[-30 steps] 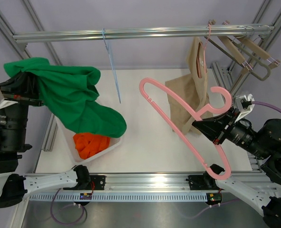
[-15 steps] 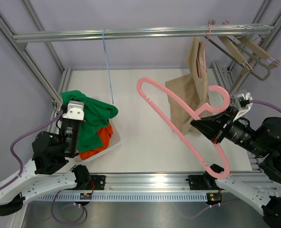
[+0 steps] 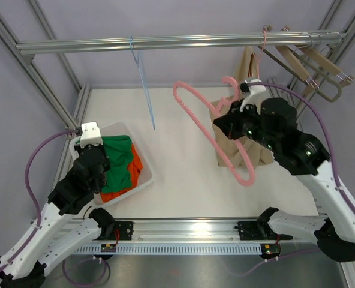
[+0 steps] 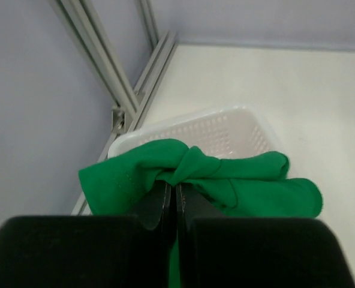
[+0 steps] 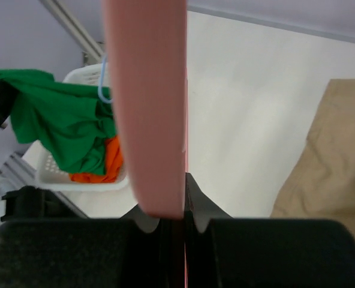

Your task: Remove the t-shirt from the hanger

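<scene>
The green t-shirt (image 3: pixel 116 157) lies bunched in the white basket (image 3: pixel 122 126), off the hanger. My left gripper (image 3: pixel 101 163) is over the basket. In the left wrist view its fingertips (image 4: pixel 176 185) are shut on a fold of the green t-shirt (image 4: pixel 225 180). My right gripper (image 3: pixel 234 123) is shut on the bare pink hanger (image 3: pixel 195 117) and holds it up in front of the beige garment. In the right wrist view the pink hanger (image 5: pixel 146 90) rises from between the closed jaws, midway between the fingertips (image 5: pixel 177 180).
An orange garment (image 3: pixel 114 193) lies under the green one in the basket. A beige garment (image 3: pixel 243 135) hangs from the rail (image 3: pixel 165 43) at the right. A thin blue hanger (image 3: pixel 143 84) hangs mid-rail. Several wooden hangers (image 3: pixel 309 63) hang at the far right.
My left arm has swung down and lowered the green t-shirt into the basket. My right arm has moved the pink hanger back, toward the rail.
</scene>
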Controlling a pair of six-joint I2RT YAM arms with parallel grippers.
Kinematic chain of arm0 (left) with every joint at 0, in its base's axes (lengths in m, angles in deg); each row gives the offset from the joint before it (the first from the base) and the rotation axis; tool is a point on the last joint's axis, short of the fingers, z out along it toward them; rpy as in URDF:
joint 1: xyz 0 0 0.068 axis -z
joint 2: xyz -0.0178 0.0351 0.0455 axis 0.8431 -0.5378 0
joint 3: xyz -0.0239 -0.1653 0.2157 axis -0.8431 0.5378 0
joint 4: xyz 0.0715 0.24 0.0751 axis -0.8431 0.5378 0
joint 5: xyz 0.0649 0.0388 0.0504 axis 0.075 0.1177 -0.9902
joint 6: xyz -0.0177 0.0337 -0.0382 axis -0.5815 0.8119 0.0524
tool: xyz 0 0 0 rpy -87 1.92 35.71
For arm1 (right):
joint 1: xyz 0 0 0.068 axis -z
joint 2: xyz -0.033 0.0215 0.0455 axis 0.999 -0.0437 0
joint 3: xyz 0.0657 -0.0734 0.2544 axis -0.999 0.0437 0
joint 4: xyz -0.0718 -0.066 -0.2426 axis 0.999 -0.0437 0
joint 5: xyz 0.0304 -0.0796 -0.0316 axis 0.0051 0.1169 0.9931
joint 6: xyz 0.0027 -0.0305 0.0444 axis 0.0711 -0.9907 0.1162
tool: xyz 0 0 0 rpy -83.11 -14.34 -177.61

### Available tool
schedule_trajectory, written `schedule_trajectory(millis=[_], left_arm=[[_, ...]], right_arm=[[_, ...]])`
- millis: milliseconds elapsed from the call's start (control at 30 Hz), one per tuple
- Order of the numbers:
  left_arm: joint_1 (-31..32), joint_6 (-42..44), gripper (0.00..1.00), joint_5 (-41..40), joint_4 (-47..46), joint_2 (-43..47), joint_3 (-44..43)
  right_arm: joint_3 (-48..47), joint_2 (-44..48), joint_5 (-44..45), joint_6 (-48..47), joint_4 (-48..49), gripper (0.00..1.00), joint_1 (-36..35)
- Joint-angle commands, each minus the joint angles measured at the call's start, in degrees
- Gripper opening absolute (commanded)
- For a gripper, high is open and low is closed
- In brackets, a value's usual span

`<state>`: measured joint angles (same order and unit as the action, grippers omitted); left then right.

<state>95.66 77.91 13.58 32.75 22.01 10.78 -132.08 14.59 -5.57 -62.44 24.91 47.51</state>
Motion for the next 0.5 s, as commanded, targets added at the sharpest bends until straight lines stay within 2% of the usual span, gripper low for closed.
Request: schedule_trajectory(millis=[0,100,167,200,267,300,333,400,433,467], left_arm=[[-3.81,-17.64,0.0,-1.53,12.56,-4.39,-3.58],[-8.29,-20.56,0.0,6.61,15.3,-8.09,-2.97],[-11.11,-21.18,0.06,11.37,14.6,-9.23,-2.18],[-13.47,-21.27,0.09,15.04,14.16,-10.54,-1.83],[-15.68,-21.27,0.21,18.67,13.11,-11.69,-1.74],[-18.74,-21.1,0.27,22.95,12.75,-12.13,-1.13],[-20.16,-20.84,0.43,24.82,11.36,-12.14,-0.6],[-24.72,-19.87,0.68,29.81,10.12,-12.05,0.2],[-25.79,-19.52,0.95,30.72,9.77,-11.96,0.2],[-27.54,-19.25,0.99,31.42,9.41,-11.87,0.02]], right_arm=[[-6.91,-6.68,7.25,-4.12,4.89,0.0,-0.44],[-13.86,-14.06,13.05,-8.24,5.06,0.0,-3.25],[-19.48,-19.34,15.26,-9.93,4.97,0.0,-5.01],[-21.5,-21.1,15.09,-11.15,4.89,0.0,-5.19],[-27.56,-26.37,14.74,-12.48,4.01,0.0,-5.19],[-29.85,-28.21,15.09,-13.44,3.66,0.0,-5.19],[-34.4,-31.8,14.92,-13.54,2.52,0.0,-5.19],[-38.46,-34.9,14.39,-15.82,1.9,0.0,-5.19],[-41.96,-37.78,14.3,-16.17,1.98,0.0,-5.19],[-43.74,-39.29,14.39,-17.13,2.07,0.0,-5.19]])
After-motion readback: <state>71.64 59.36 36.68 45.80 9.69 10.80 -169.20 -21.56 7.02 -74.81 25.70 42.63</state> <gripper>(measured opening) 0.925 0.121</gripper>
